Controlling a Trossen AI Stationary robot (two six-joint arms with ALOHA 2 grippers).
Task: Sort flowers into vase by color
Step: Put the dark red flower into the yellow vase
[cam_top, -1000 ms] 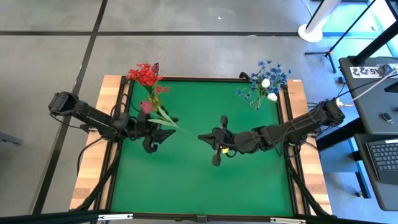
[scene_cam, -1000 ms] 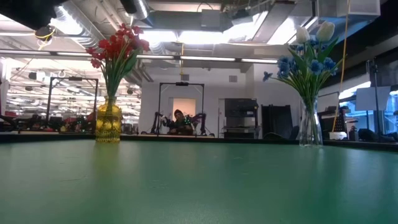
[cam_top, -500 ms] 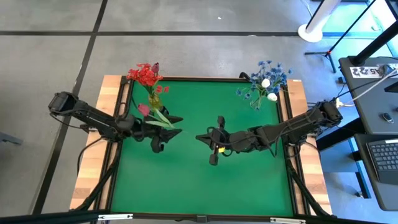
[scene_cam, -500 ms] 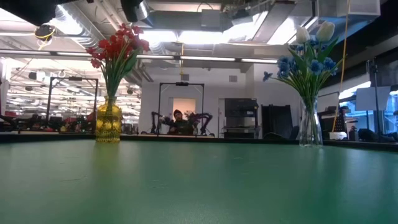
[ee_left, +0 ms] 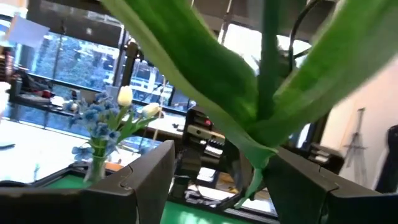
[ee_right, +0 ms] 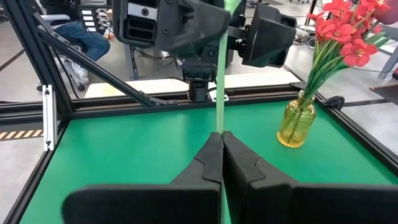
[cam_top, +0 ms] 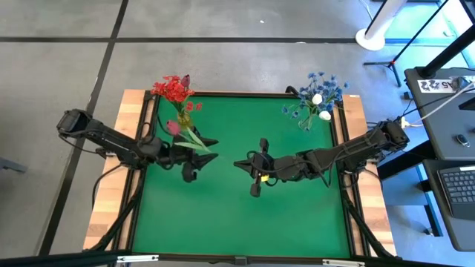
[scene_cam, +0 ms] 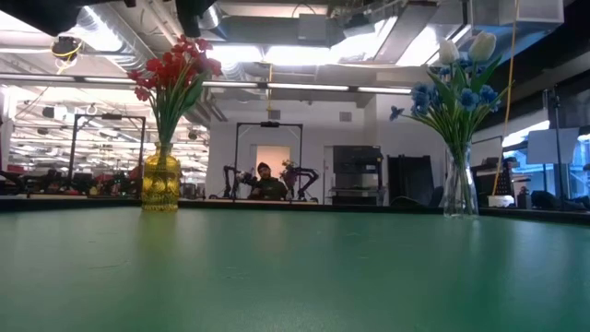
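High view shows the right end effector (cam_top: 253, 176) clamped shut on a green flower stem (ee_right: 219, 93) between the partly open left end effector (cam_top: 197, 157).

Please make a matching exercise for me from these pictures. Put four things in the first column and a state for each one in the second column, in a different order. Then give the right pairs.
Column one
1. yellow vase
2. clear vase
3. left gripper
4. right gripper

Column two
A. holds the blue and white flowers
B. shut on the green stem
C. holds the red flowers
D. open, with one finger on each side of the green stem

Right pairs: 1-C, 2-A, 3-D, 4-B
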